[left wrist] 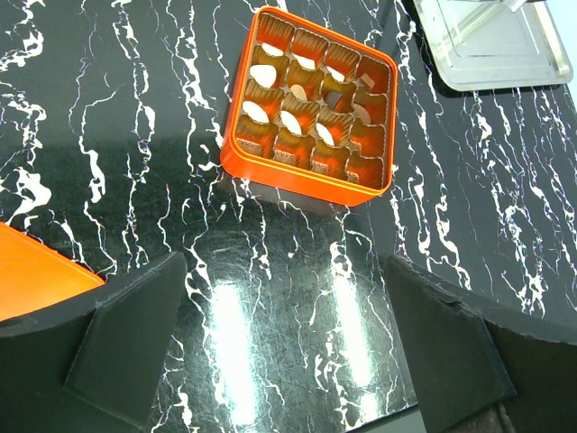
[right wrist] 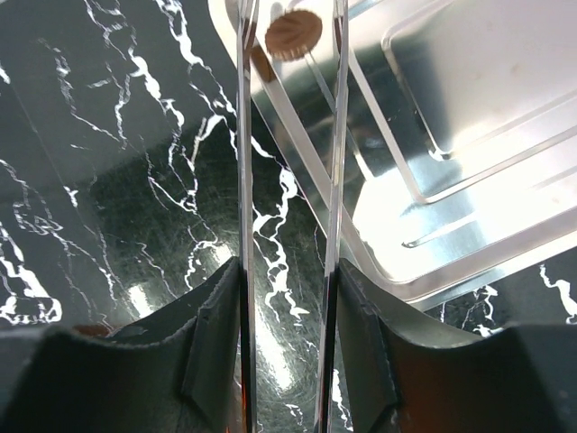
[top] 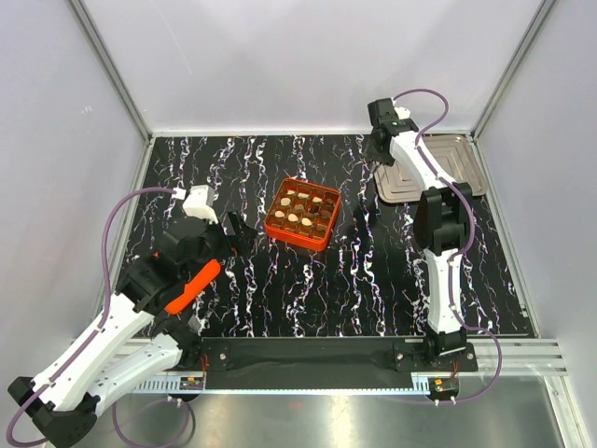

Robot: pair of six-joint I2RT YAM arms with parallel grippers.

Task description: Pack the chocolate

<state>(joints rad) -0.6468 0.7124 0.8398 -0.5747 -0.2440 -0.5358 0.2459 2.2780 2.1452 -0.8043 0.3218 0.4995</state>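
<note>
Bench [top: 280, 289], black with white veins, carries a silver tray [top: 464, 166] far right and an orange grid box [top: 302, 214] at centre, with chocolate [left wrist: 288, 119] in several cells. Left pincer [left wrist: 284, 266] gapes wide, empty, facing the box. Right pincer [right wrist: 292, 54] has its long blades either side of one tan piece [right wrist: 293, 34] at the tray's corner; I cannot tell whether it grips.

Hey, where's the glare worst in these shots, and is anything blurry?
Right wrist: the tray is blown out white, and the fingers near the lens are soft. Left wrist: lamp streaks shine on the table, and the box is sharp. Top: even, soft light.
</note>
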